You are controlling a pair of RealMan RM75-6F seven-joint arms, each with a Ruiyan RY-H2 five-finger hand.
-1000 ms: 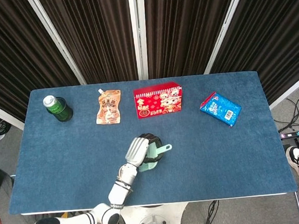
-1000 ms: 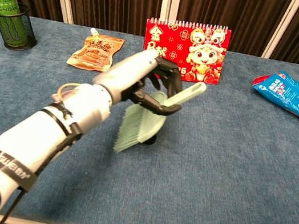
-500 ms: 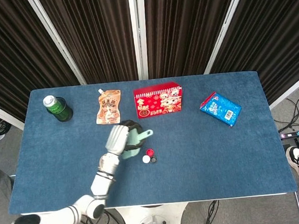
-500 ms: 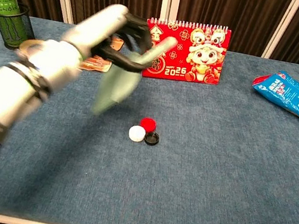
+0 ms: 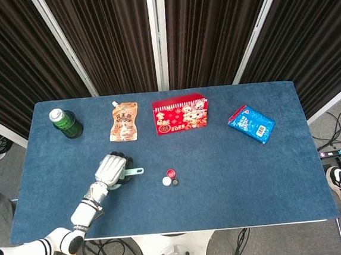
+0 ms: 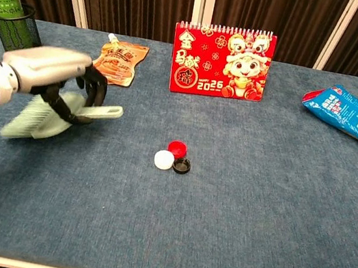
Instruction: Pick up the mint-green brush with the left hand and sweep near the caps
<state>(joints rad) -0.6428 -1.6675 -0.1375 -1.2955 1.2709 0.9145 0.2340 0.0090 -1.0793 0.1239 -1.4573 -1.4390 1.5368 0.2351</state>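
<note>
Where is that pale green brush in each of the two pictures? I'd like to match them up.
Head view: the mint-green brush sits left of centre, held by the left robot hand, left of the caps.
Chest view: the brush is at the left edge, in the same robot hand.
Shared landmark: the red calendar behind the caps.

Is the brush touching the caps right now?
Apart. The chest view shows bare table between the mint-green brush, held by the left hand, and the caps.
</note>
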